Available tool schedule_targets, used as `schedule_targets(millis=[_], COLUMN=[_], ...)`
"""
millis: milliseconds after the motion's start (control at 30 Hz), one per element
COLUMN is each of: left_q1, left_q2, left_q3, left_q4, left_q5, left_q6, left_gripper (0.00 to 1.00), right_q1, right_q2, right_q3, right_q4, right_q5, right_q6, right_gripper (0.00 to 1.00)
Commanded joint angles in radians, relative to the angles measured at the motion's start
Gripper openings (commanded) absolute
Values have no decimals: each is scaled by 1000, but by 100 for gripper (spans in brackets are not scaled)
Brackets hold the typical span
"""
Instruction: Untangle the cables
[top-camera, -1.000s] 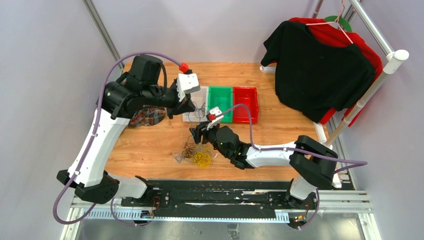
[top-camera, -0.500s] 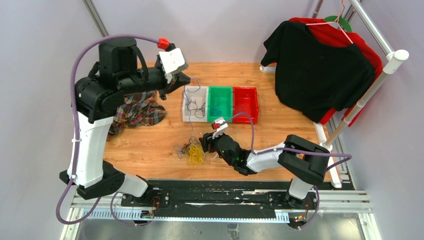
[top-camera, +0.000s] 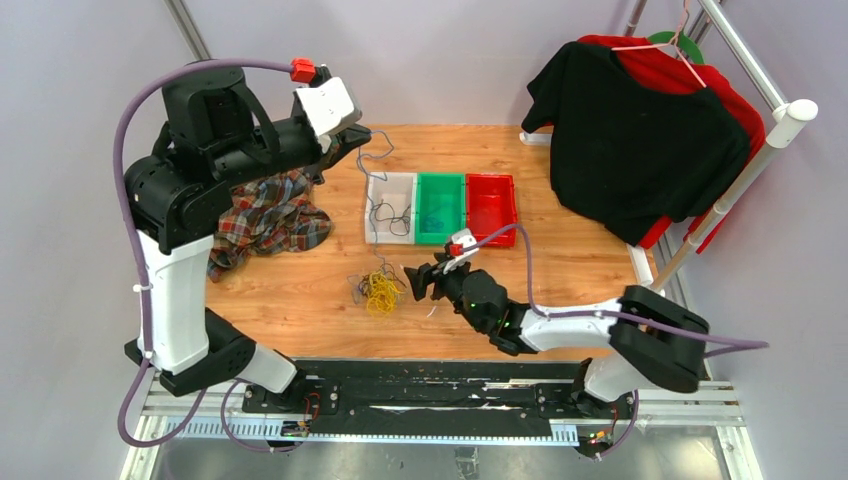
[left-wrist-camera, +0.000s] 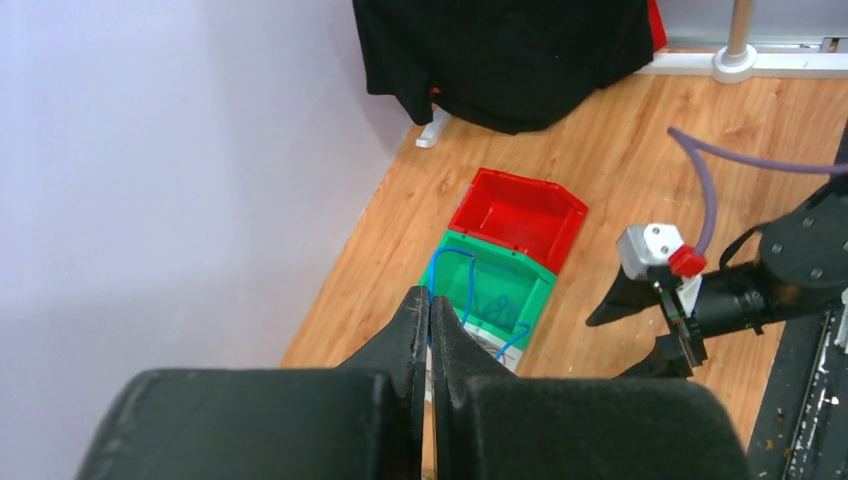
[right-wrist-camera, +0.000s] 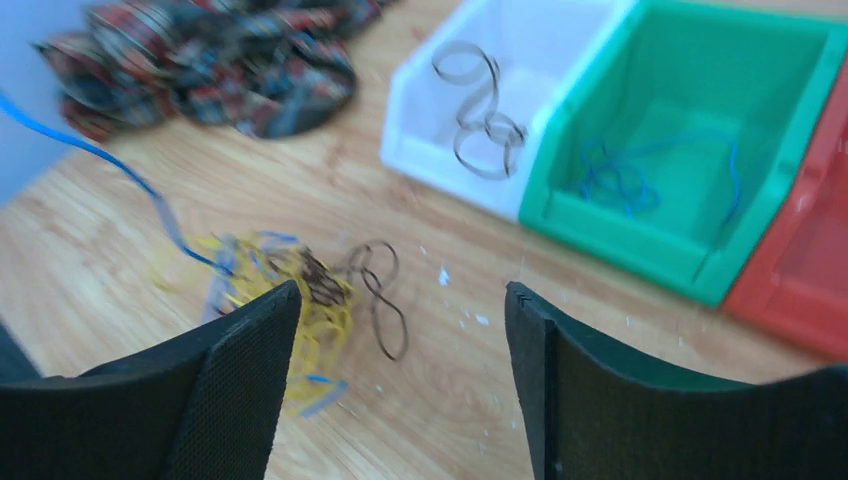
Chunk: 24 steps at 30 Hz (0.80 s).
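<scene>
The cables lie in a yellow, blue and dark brown tangle (top-camera: 380, 291) on the wooden table in front of the bins, blurred in the right wrist view (right-wrist-camera: 290, 290). My left gripper (top-camera: 357, 138) is raised high at the back left. It is shut (left-wrist-camera: 430, 298) on a blue cable (left-wrist-camera: 452, 253), which hangs slack down to the tangle (right-wrist-camera: 100, 155). My right gripper (top-camera: 416, 283) hangs low just right of the tangle. It is open (right-wrist-camera: 400, 300) with nothing between its fingers. One brown loop (right-wrist-camera: 385, 300) lies on the wood just ahead of those open fingers.
Three bins stand in a row behind the tangle: white (top-camera: 376, 236) with brown loops, green (top-camera: 440, 180) with blue loops, red (top-camera: 490, 180). A plaid cloth (top-camera: 270, 215) lies at the left. A rack with a black shirt (top-camera: 640, 140) fills the right rear.
My left arm has risen up and back to the left, drawing the blue cable out and dragging the tangle slightly toward the bins. My right gripper has backed off to the right and opened wider.
</scene>
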Motion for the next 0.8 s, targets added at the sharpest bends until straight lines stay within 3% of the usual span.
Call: schedule_targets(millis=[0, 200, 467, 633, 767], left_q1=[-22, -38, -46, -50, -54], left_q2=[-13, -14, -21, -27, -53], left_q3=[-9, 1, 32, 14, -137], left_q4=[20, 22, 22, 36, 146], left_q5=[-8, -17, -26, -40, -163], left_q6=[-2, -1, 2, 16, 0], left_gripper=[0, 0, 0, 0, 0], right_q1=[21, 22, 13, 6, -15], right_q2=[-109, -96, 12, -5, -99], right_q3=[43, 171, 283, 229, 75], right_q4=[19, -47, -81, -78, -45], right_q5=[-115, -258, -259, -220, -187], right_q6=[-122, -193, -203, -170, -125], right_gripper=[76, 77, 76, 76, 79])
